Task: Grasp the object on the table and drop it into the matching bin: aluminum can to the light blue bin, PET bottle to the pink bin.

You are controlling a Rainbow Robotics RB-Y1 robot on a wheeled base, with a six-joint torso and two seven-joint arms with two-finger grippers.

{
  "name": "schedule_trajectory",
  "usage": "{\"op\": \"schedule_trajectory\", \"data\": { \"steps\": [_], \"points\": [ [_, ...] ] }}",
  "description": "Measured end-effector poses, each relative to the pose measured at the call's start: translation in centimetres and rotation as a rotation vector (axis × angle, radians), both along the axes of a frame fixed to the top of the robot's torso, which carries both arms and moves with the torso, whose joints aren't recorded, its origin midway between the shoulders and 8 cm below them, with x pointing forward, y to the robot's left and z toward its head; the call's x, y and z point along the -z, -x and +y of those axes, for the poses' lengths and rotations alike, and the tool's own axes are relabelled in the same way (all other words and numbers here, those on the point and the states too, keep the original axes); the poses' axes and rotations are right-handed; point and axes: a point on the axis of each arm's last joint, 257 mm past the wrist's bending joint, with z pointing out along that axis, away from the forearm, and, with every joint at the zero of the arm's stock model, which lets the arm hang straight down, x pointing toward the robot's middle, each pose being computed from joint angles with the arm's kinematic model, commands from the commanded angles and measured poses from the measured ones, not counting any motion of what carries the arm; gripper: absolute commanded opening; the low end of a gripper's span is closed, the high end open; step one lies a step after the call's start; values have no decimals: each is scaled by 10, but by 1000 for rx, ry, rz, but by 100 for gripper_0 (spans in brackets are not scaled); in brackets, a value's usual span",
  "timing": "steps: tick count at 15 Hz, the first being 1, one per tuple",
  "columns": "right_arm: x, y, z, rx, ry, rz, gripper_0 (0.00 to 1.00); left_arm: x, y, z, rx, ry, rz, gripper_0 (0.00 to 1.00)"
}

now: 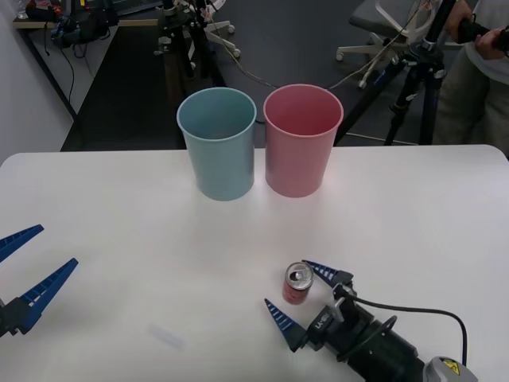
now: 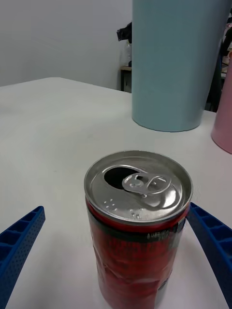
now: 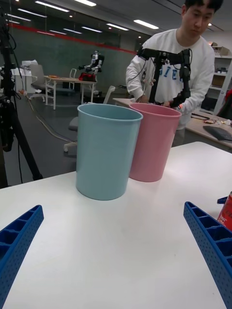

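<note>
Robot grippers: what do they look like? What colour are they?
Each gripper has two bright blue, pointed, ribbed fingers. The right gripper sits on a chunky black round wrist with a black cable looping off it and a small yellow warning sticker at the grey joint. The left gripper has the same blue fingers on a dark mount.

Readable text: almost none.
Aluminum can (image 2: 137, 227): small white print under the silver rim, too fine to read. Yellow warning sticker (image 1: 447, 368) on the right arm behind it; symbol unreadable.

The white table (image 1: 103, 207) carries the light blue bin (image 1: 216, 143), pink bin (image 1: 302, 139) and upright aluminum can (image 1: 297, 284).
</note>
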Motion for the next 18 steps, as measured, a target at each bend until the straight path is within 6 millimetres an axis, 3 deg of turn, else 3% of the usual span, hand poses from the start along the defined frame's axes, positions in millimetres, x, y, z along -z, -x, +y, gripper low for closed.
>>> {"op": "schedule_trajectory", "data": {
  "steps": [5,6,7,18],
  "points": [
    [0,-5,2,7,8,1,98,0,0,0,0,0,0,100],
    [0,-5,2,6,7,3,14,0,0,0,0,0,0,100],
    [0,-4,3,4,6,4,0,0,0,0,0,0,0,100],
    [0,-2,5,-4,-5,12,0,0,0,0,0,0,0,100]
  ]
}}
